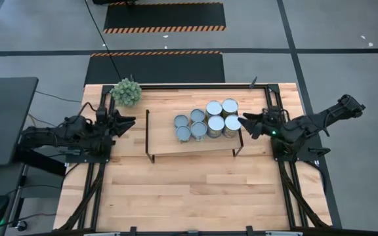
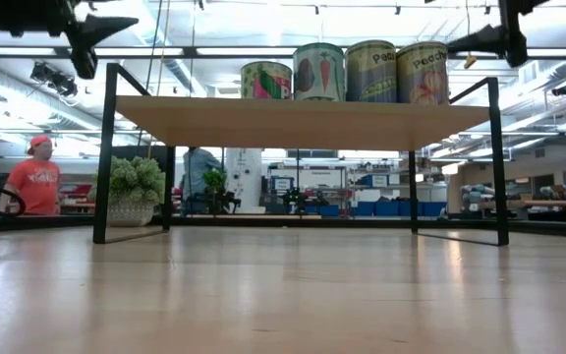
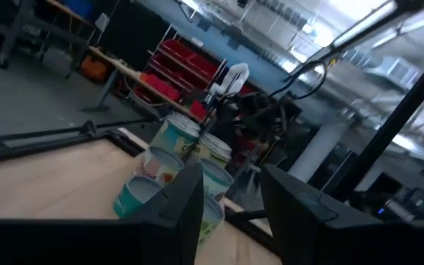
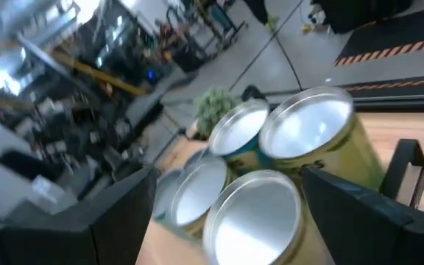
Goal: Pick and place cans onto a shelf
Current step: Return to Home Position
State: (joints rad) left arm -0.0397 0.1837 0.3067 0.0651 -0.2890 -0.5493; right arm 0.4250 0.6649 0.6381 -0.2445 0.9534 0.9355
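I have the wooden desk [image 1: 189, 190] in full view from above. The shelf [image 1: 163, 141] stands across its middle, a light board on thin black end frames. The left arm [image 1: 64, 134] lies folded at one end of the shelf and the right arm [image 1: 310, 123] at the other, each pointing inward at it.

The left jaws are released: my wrist camera shows a clear gap between the two dark fingers [image 3: 175, 213] and nothing gripped. The right jaws are released too, spread wide with nothing between them. From desk level I see both sets of jaws hanging higher than the shelf board, roughly level with the can tops.

All eight cans stand upright on the shelf in one tight cluster, two rows deep. The four wider silvery-topped cans [image 1: 216, 124] are directly ahead of the right jaws, the nearest one just beside their tips. The four smaller blue-grey-topped cans [image 1: 199, 130] sit against that group on the side away from the right jaws. From the left jaws the whole cluster is well apart, straight ahead past the bare half of the board.

A green ball-shaped plant [image 1: 126, 92] in a pot sits on the desk near the left jaws, off to their side and apart from the shelf. Behind the desk, a person in a red shirt [image 2: 35, 182] stands in the room.
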